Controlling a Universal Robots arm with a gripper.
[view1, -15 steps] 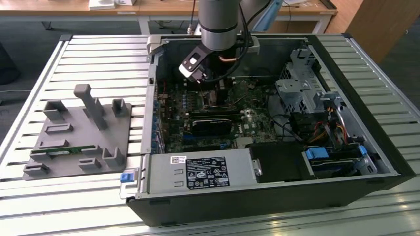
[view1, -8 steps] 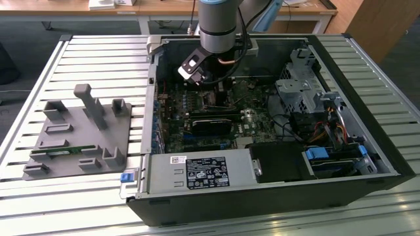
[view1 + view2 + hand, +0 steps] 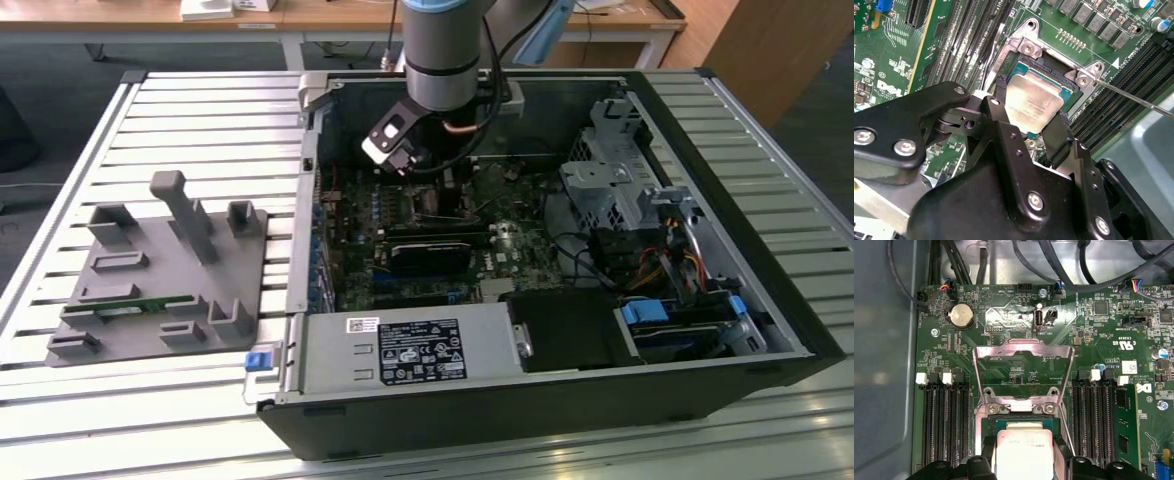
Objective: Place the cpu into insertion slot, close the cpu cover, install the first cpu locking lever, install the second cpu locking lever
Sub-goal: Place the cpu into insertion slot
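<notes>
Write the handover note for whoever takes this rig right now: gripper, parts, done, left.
The gripper is shut on the small flat silver-grey square cpu, inside the black computer case.
The cpu is at the square dark insertion slot with the shiny rim; I cannot tell whether it is seated.
The thin square silver cpu cover stands raised open.
A thin steel locking lever juts out, unlatched.
Done: cpu at the slot.
Left: cover not closed, neither lever installed.

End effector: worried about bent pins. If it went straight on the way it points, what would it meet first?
Probably the slot: the cpu in the end effector would land on it. The cover stands open, out of line. The gap left is unclear.
</notes>
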